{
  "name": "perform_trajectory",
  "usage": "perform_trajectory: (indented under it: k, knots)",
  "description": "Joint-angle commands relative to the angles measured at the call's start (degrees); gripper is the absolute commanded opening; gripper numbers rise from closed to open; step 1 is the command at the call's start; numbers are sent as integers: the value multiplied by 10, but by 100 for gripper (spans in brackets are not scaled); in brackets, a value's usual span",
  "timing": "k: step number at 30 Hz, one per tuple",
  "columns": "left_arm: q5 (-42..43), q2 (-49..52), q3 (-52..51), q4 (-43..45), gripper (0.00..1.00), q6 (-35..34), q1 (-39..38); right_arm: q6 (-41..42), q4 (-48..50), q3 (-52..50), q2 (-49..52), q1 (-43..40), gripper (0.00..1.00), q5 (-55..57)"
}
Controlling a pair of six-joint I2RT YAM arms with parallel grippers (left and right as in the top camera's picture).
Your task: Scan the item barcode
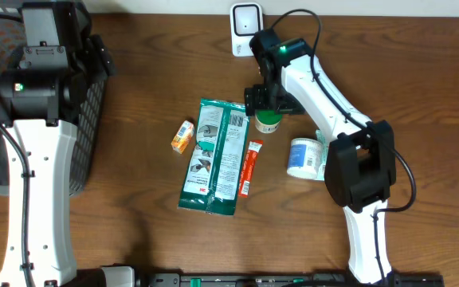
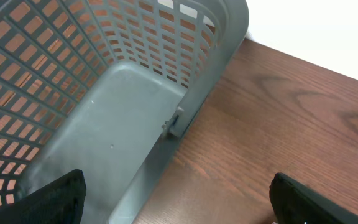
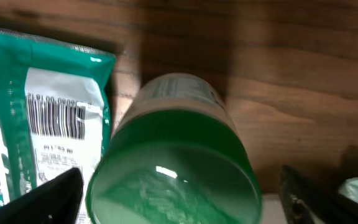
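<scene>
Green-capped bottle (image 3: 176, 162) stands under the wide-spread right hand (image 3: 182, 196); an off-centre grip could tip it onto the pouch (image 3: 42, 118) beside. Left hand (image 2: 176, 196) is spread wide too.

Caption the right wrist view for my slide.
Open right pincer over a green-capped bottle, beside a green pouch showing its barcode, on a wooden table.

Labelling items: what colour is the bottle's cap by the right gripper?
The cap is green; the right wrist view shows it best.

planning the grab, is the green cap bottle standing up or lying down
Upright: the bottle shows its round green cap face-on from above in overhead and right wrist views.
</scene>
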Motion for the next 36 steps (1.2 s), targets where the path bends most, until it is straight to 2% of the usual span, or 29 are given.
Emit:
perform_trajectory:
  k: [1, 9, 19, 22, 25, 26, 36]
  knots:
    - [-10, 1, 4, 1, 90, -1, 2, 14, 12, -16, -12, 5, 90, -3]
    - [-10, 1, 4, 1, 90, -1, 2, 25, 54, -52, -12, 6, 87, -3]
    - [-10, 1, 4, 1, 90, -1, 2, 25, 61, -45, -12, 5, 71, -3]
    - [-10, 1, 4, 1, 90, -1, 2, 24, 59, -45, -15, 5, 70, -3]
    - [-9, 1, 4, 1, 90, -1, 2, 24, 59, -45, -27, 5, 55, -3]
    - [-10, 1, 4, 1, 90, -1, 2, 24, 59, -45, -34, 5, 54, -3]
    - [-9, 1, 4, 1, 90, -1, 2, -45, 68, -45, -146, 7, 53, -3]
